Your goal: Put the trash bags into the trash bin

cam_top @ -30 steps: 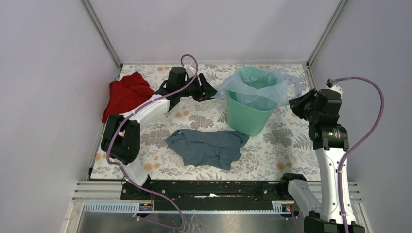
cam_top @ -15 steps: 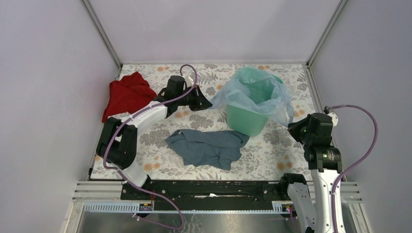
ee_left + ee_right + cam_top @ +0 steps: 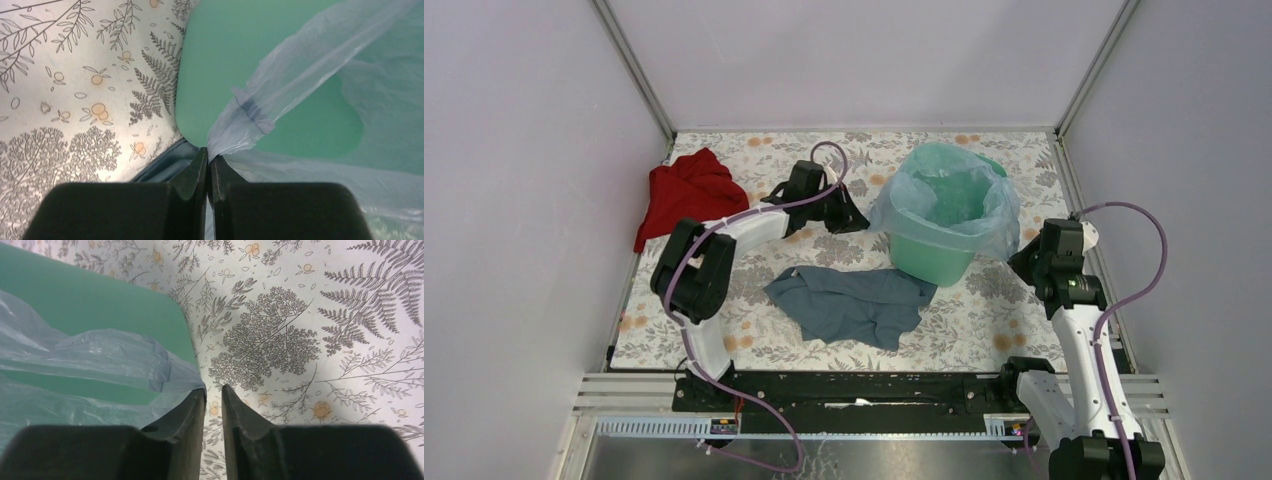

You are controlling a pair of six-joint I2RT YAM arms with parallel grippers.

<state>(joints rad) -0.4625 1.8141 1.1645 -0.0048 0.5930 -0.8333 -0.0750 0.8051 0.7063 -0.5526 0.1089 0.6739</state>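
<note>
Nearest the arm bases, a grey-blue cloth [image 3: 849, 303] lies crumpled on the floral tabletop [image 3: 984, 310]. Beyond it to the right, the right end effector [image 3: 213, 389] sits low beside the trash bin [image 3: 929, 255], its fingers a narrow slit apart with nothing between them and bag film against the outside of one. The bin stands upright with the pale-blue trash bag [image 3: 894, 205] lining it and draped over its rim, the left end effector [image 3: 207, 156] is clamped on a gathered corner of that film at the bin's left side, and a red cloth [image 3: 686, 192] lies farther back on the left.
</note>
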